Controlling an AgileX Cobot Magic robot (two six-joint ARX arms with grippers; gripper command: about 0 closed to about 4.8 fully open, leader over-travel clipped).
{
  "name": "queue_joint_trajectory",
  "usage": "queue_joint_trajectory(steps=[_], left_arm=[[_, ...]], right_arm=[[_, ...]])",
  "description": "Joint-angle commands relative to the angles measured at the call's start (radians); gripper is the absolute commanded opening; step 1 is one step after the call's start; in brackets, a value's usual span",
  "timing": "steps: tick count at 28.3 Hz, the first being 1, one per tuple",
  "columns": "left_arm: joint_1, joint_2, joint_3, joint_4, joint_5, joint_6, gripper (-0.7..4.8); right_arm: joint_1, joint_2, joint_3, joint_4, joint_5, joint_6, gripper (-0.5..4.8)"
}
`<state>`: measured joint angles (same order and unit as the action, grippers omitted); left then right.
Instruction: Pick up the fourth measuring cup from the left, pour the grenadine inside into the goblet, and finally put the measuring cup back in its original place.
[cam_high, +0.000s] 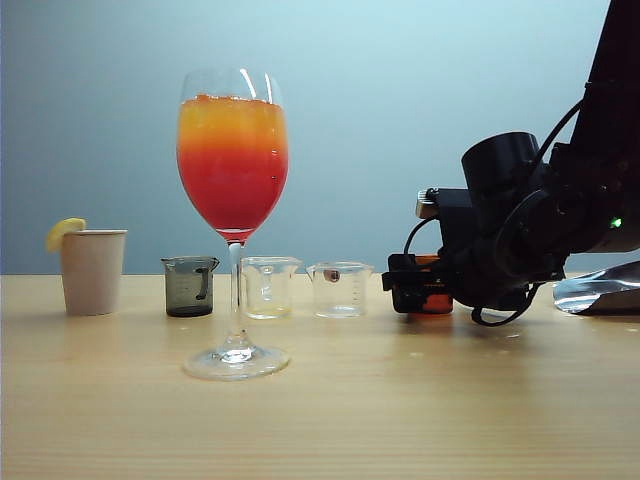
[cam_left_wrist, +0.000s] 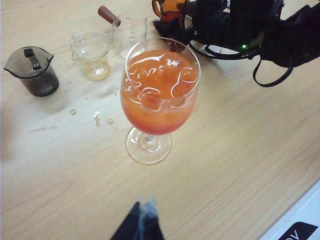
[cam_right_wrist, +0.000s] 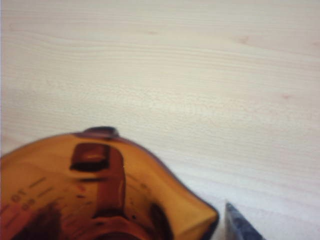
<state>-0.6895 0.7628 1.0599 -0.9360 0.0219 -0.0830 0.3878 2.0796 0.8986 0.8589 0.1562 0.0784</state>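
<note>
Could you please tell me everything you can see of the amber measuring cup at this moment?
The amber measuring cup is small, translucent orange plastic by its look, with a pour lip, a dark handle and printed graduations. It stands upright on the wooden table, fourth in the row of cups, right of the clear cups. Dark residue shows inside; no pool of liquid is visible. The right gripper is around it, largely hiding it from the front; whether its fingers touch it is unclear.

exterior: table-level, frontal | left wrist: overhead, shares goblet (cam_high: 233, 180) | right wrist: close, downward
</note>
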Motion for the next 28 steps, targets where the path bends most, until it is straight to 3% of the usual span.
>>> queue_joint_trajectory(steps=[1, 14, 20, 24, 28], left_arm=[[0.001, -0.002, 0.005, 0.01, -0.003, 0.0, -0.05], [0.001, -0.002, 0.005, 0.01, -0.003, 0.0, -0.05], [0.001, -0.002, 0.005, 0.01, -0.003, 0.0, -0.05], [0.001, -0.002, 0.005, 0.01, -0.003, 0.0, -0.05], [0.001, -0.002, 0.005, 0.01, -0.003, 0.0, -0.05]], right_arm=[[0.0, -0.008, -0.002, -0.031, -0.001, 0.0, 4.79], [0.0, -0.106, -0.109, -0.047, -0.004, 0.002, 4.79], [0.0, -0.121, -0.131, -0.039, -0.205, 0.085, 4.79], [0.001, -0.121, -0.13, -0.018, -0.133, 0.091, 4.79], [0.0, -0.12, -0.106, -0.011, -0.01, -0.002, 4.79]])
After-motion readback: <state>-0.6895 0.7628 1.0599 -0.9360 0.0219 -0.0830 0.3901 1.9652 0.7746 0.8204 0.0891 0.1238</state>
